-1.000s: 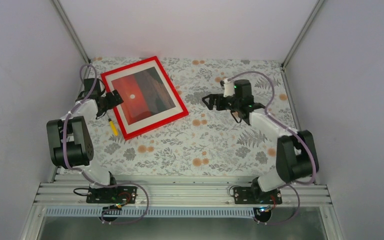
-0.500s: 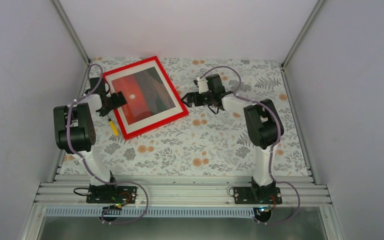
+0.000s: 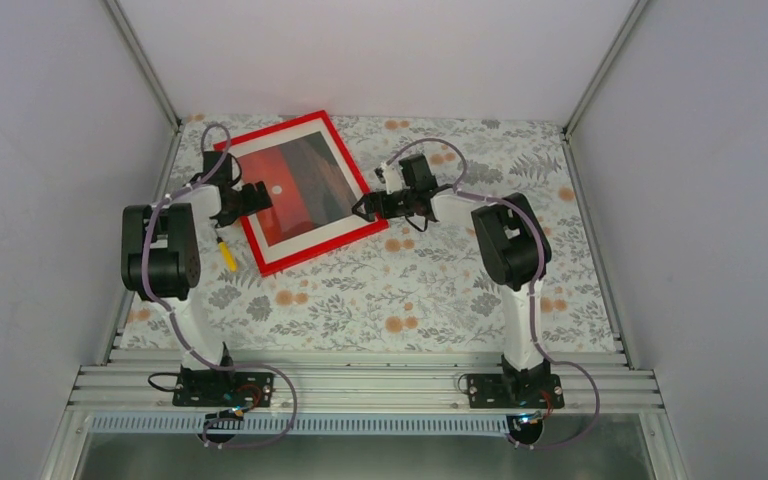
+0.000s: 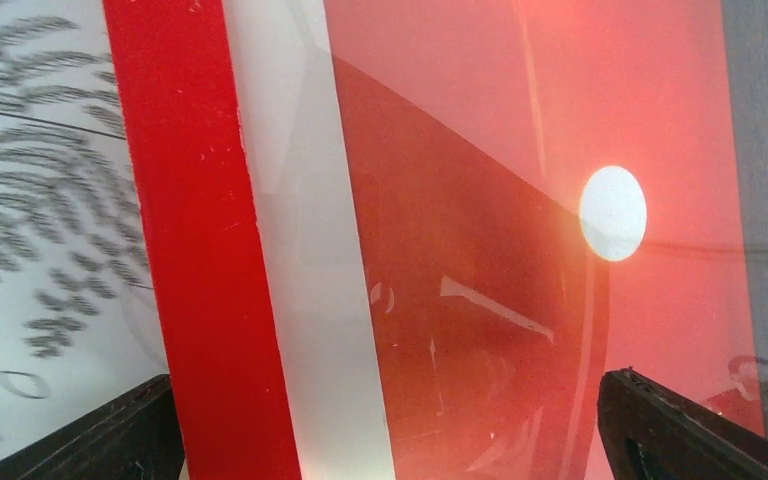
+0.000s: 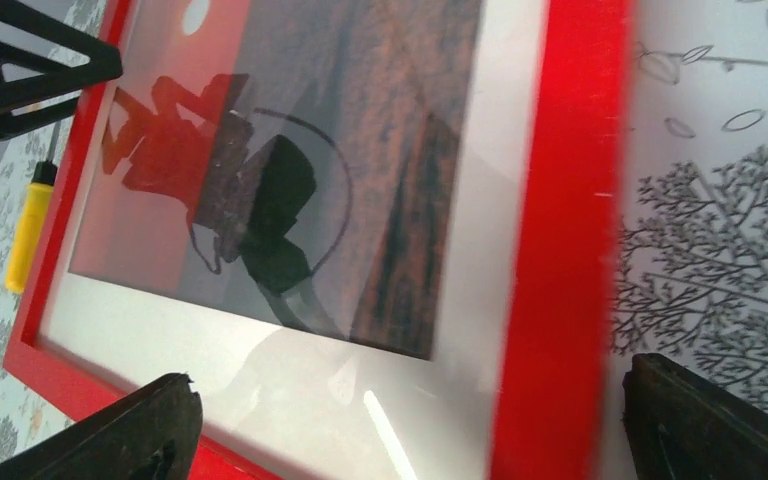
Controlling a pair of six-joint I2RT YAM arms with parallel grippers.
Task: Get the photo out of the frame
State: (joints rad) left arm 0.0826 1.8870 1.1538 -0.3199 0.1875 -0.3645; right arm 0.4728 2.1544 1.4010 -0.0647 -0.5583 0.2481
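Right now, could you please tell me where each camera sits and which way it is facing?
Top external: above and behind the arms, looking down at the table; both arms, left pincer and right pincer show.
Left wrist: above the frame, facing down on its left rail; own fingertips at the bottom corners.
Right wrist: low over the frame's right rail, facing the left pincer and a screwdriver; own fingertips show.
Both wrist views share the photo and its white sun.
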